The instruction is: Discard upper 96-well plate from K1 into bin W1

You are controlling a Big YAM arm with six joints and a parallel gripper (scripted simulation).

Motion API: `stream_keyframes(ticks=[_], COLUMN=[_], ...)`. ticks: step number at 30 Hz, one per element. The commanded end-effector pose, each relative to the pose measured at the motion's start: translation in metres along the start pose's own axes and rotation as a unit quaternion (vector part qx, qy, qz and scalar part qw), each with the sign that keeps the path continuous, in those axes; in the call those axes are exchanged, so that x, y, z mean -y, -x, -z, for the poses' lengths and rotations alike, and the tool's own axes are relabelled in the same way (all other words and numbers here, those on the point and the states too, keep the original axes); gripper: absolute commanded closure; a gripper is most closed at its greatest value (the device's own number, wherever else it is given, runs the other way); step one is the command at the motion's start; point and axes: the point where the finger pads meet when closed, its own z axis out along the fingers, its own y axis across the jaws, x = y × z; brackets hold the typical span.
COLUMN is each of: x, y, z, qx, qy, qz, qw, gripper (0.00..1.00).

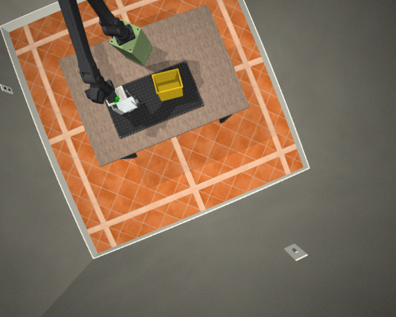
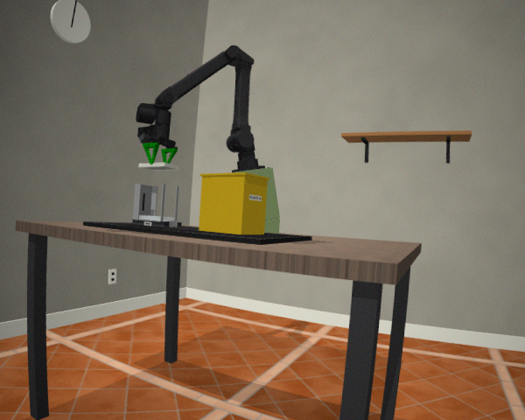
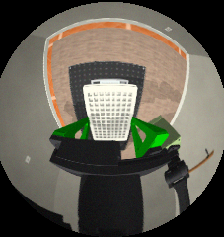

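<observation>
My gripper (image 2: 159,156) with green fingers is shut on the white 96-well plate (image 2: 158,166) and holds it level, clear above the stack rack K1 (image 2: 155,204). In the wrist view the plate (image 3: 112,115) fills the space between the green fingers. From above, the plate (image 1: 121,92) sits over the rack (image 1: 124,105) at the left end of the black mat. The lower plate (image 2: 157,219) lies low in the rack, visible between its posts. The yellow plastics bin W1 (image 2: 232,202) (image 1: 167,84) stands upright to the right of the rack, its mouth open.
The green arm base (image 1: 132,45) stands behind the bin. The black perforated mat (image 1: 157,98) covers the middle of the wooden table (image 2: 217,250). A wall shelf (image 2: 406,136) hangs far to the right.
</observation>
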Motion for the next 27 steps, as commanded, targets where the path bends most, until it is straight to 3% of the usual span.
stream_keyframes(ticks=[1, 4, 5, 13, 24, 27], x=[-0.014, -0.014, -0.01, -0.011, -0.014, -0.013], y=[0.009, 0.009, -0.002, -0.022, -0.06, -0.064], z=[0.011, 0.011, 0.007, 0.01, 0.009, 0.005], qx=[0.011, 0.011, 0.009, 0.013, 0.014, 0.01], qy=[0.016, 0.016, 0.012, 0.017, 0.015, 0.011], qz=[-0.002, -0.002, 0.026, 0.125, 0.304, 0.32], qw=[1.0, 1.0, 1.0, 0.992, 0.953, 0.947], gripper=[1.0, 1.0, 1.0, 1.0, 1.0, 1.0])
